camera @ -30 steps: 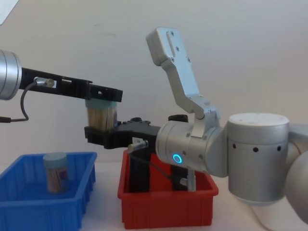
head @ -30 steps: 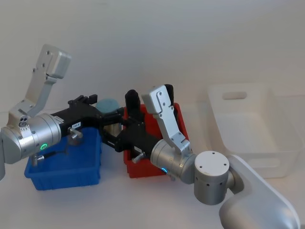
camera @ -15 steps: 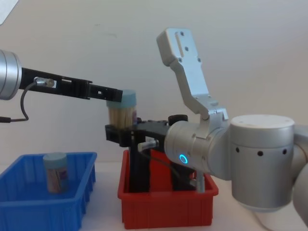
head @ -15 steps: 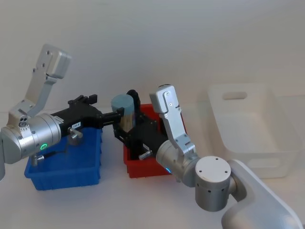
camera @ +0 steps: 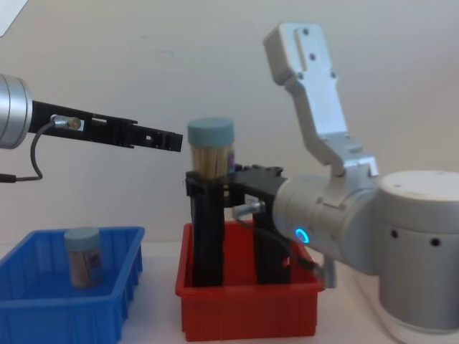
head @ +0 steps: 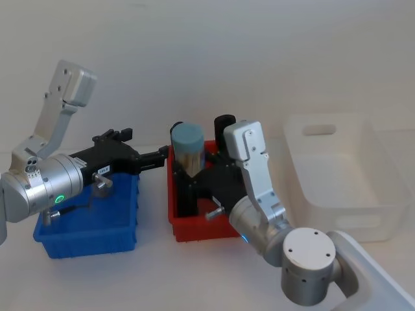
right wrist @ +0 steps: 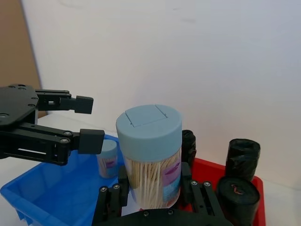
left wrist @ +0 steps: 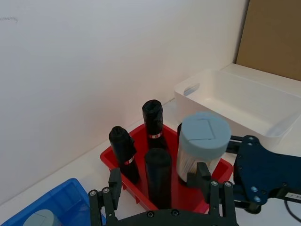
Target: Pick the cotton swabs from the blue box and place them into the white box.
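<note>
- The right gripper (camera: pixel 209 176) has carried the jar of cotton swabs (camera: pixel 211 147) further to the right since a moment ago, and there is now a clear gap between the jar and the left gripper (camera: pixel 166 140). Half a second back they were right up against each other.
- The right gripper's jaws are clamped on the jar's lower half. The jar stands upright with its pale blue lid on top, and the tan sticks show through the clear wall.
- The jar hangs in the air above the left end of the red bin (head: pixel 201 230), over the tall black blocks (camera: pixel 206 229) that stand in that bin.
- The left gripper hovers level with the jar's lid, out past the blue box's right edge. Its jaws are apart with nothing between them, as the right wrist view shows plainly.
- A second jar of cotton swabs (camera: pixel 82 256) stands upright inside the blue box (camera: pixel 64 315), toward its right half.
- The white box (head: pixel 353 126) sits well apart to the right of the red bin, and the held jar is nowhere near it yet.
</note>
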Robot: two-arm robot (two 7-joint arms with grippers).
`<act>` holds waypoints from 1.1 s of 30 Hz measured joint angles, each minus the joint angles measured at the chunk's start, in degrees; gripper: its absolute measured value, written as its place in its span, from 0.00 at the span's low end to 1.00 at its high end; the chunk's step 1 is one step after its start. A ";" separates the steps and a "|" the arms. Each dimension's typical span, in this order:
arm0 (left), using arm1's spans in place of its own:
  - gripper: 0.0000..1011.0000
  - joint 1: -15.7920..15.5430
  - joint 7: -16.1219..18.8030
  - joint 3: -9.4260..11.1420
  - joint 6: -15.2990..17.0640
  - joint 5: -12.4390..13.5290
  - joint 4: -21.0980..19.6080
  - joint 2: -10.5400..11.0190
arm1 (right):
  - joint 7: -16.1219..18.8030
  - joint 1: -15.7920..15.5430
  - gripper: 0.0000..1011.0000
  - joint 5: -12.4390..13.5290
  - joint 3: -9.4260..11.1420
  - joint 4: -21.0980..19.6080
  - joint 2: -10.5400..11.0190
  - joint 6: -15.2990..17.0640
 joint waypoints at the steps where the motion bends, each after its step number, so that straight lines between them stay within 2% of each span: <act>1: 0.99 0.00 0.00 0.00 0.00 0.00 0.00 0.00 | -0.15 -0.54 0.63 -0.02 0.02 -0.94 0.37 -0.06; 6: 0.99 0.00 0.00 0.00 0.00 0.00 0.00 0.00 | -0.65 -3.10 0.63 -0.09 0.35 -5.50 2.34 -0.36; 8: 0.99 0.00 0.00 0.00 0.00 0.00 0.00 0.00 | -1.03 -4.74 0.63 -0.04 0.72 -8.36 3.73 -0.54; 13: 0.99 0.00 0.00 0.00 0.00 0.00 0.00 0.00 | -1.67 -6.83 0.63 0.36 1.37 -11.80 5.66 -0.72; 19: 0.99 0.00 0.00 0.00 0.00 0.00 0.00 0.00 | -3.31 -10.26 0.63 1.58 3.02 -16.86 9.28 -0.99; 26: 0.99 0.00 0.00 0.00 0.00 0.01 0.00 0.00 | -5.58 -12.82 0.63 3.18 5.07 -19.95 12.49 -1.21; 33: 0.99 0.00 0.00 0.00 0.00 0.01 0.00 0.00 | -7.69 -13.83 0.63 4.79 7.37 -20.50 14.97 -1.50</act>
